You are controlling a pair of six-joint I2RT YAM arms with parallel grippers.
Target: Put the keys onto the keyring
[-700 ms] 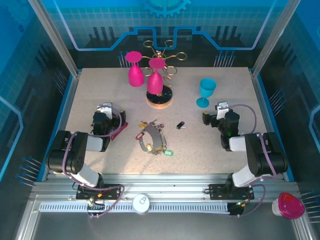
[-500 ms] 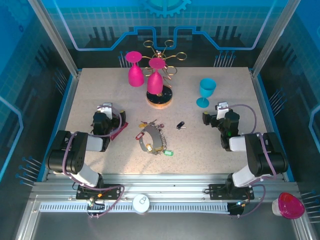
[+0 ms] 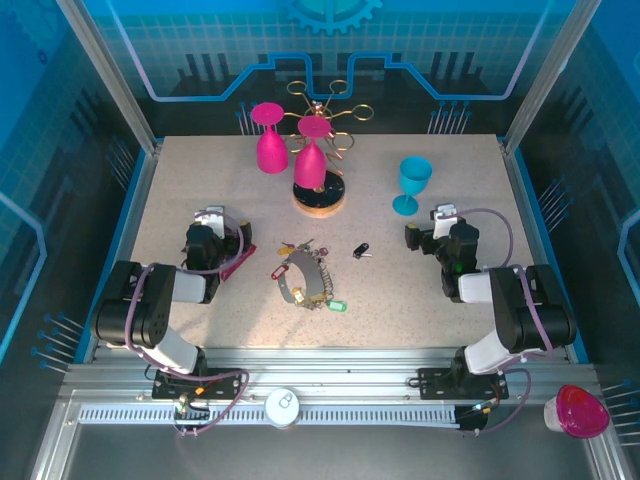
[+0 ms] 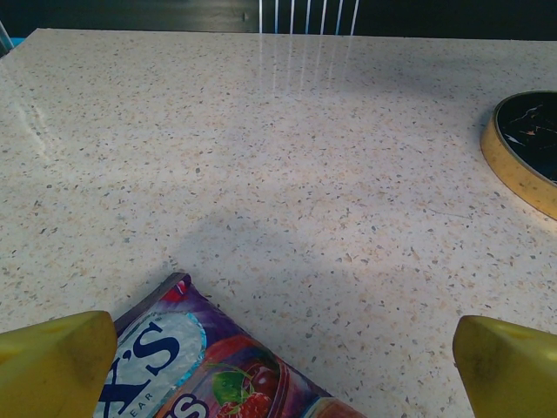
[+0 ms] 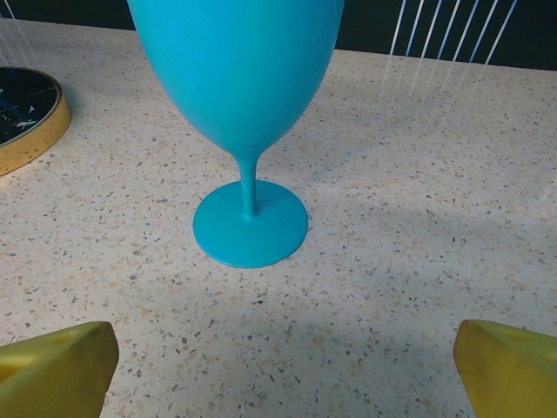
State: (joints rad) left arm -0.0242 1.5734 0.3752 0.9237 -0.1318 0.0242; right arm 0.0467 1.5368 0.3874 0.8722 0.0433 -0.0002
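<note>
Two pairs of fingers, both spread wide apart and holding nothing.

The left fingers [image 4: 52, 361] sit low over the table [image 3: 200, 180] at the keyring's 9 o'clock. A snack packet [image 4: 218, 374] lies just under and between them. If that arm sweeps toward 3 o'clock without lifting, it will likely pass over the packet.

The keyring [image 3: 303, 278] lies flat mid-table, with tagged keys [image 3: 325, 295] bunched round it. It is a thin loop on a smooth top, so a pinch from one side could skid it away or scatter the keys already on it. The rack base [image 4: 522, 148] stands at its 12 o'clock, well apart.

One black-tag key [image 3: 361, 250] lies loose at the ring's 2 o'clock, near it but not touching. This looks like the key left to thread. It is small and flat, so the fingers may close over it and push it along rather than lift it.

A blue glass [image 5: 248, 78] stands upright at 12 o'clock of the right fingers [image 5: 505, 366], close in front. Any forward reach by that arm could tip it. The safer path to the key is toward 9 o'clock.
</note>
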